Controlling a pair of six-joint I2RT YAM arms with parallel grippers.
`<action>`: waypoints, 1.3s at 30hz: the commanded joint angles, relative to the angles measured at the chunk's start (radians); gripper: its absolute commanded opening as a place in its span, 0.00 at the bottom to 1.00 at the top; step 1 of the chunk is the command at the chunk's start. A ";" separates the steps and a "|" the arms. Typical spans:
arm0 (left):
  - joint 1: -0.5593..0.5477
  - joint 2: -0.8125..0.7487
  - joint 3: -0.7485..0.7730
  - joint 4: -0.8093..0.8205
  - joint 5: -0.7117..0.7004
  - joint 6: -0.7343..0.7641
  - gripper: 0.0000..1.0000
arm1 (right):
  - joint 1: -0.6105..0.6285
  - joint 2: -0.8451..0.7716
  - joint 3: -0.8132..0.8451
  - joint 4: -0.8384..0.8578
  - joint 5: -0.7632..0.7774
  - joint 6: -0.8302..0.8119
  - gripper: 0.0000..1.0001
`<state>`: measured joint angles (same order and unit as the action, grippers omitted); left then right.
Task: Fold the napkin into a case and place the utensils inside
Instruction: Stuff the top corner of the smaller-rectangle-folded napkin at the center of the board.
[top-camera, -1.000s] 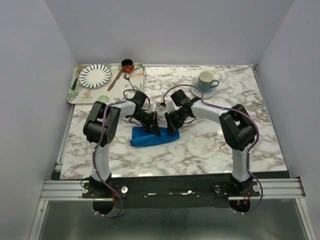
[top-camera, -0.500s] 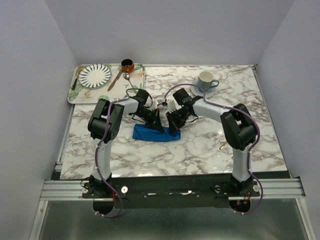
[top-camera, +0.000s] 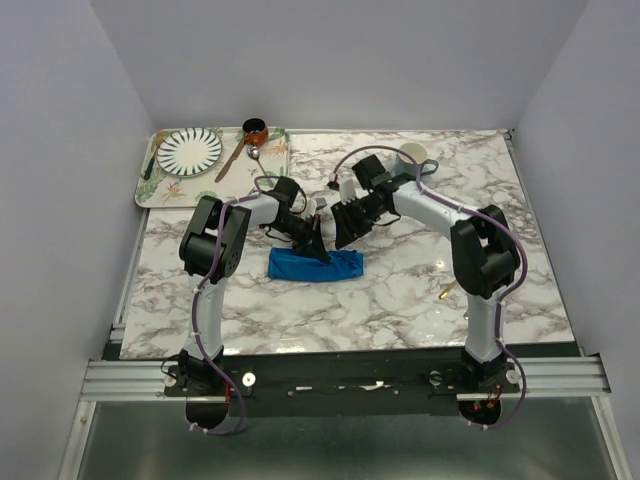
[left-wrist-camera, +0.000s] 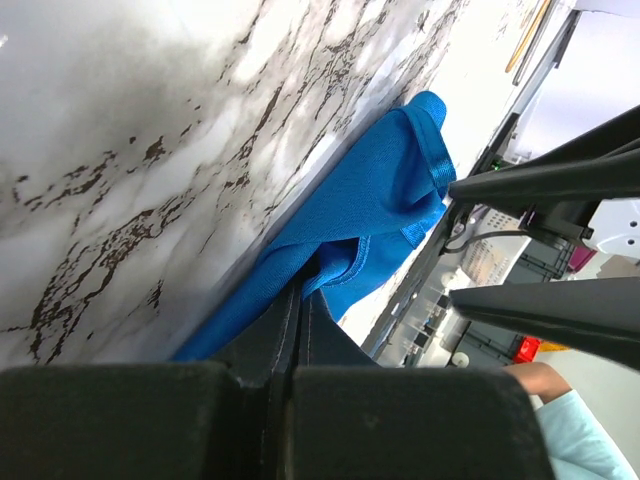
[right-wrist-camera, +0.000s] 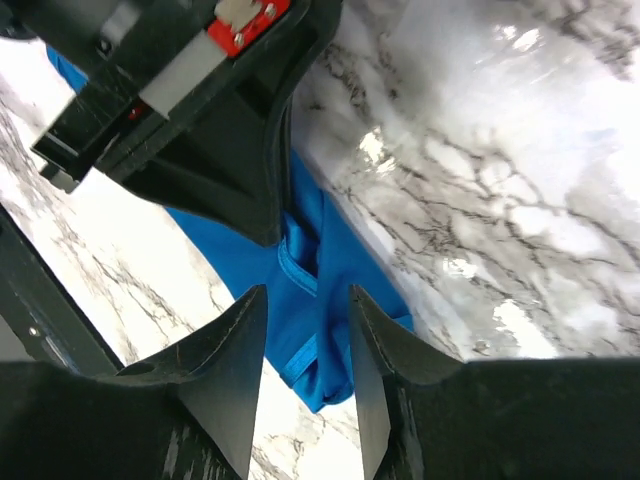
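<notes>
Left gripper (left-wrist-camera: 302, 293) clamped tight on a fold of the napkin (top-camera: 318, 267). Right gripper (right-wrist-camera: 306, 295) half parted, holding nothing, poised just above the napkin's far edge.

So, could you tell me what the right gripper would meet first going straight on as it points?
The right gripper would most likely meet the folded blue napkin, just beside the left gripper pinching it; depth is unclear.

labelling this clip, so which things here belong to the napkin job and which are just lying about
for the job: blue napkin, pinched in the left claw; gold utensil, only its tip showing

lying about: tray, striped plate, brown pot, brown-handled spoon, cup
</notes>
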<state>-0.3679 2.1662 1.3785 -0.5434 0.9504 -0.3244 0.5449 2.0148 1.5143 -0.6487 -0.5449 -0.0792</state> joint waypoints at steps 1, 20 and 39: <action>-0.002 0.038 -0.002 -0.018 -0.082 0.038 0.00 | -0.023 0.047 0.063 0.003 -0.018 0.035 0.46; 0.000 0.020 -0.041 -0.009 -0.085 0.036 0.00 | -0.016 0.205 0.084 0.066 -0.121 0.101 0.31; -0.002 -0.095 -0.185 -0.015 -0.082 0.081 0.00 | 0.007 0.104 -0.051 0.086 -0.219 0.147 0.26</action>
<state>-0.3706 2.0842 1.2232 -0.5415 0.9657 -0.3042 0.5468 2.1250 1.4235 -0.5358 -0.7563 0.0368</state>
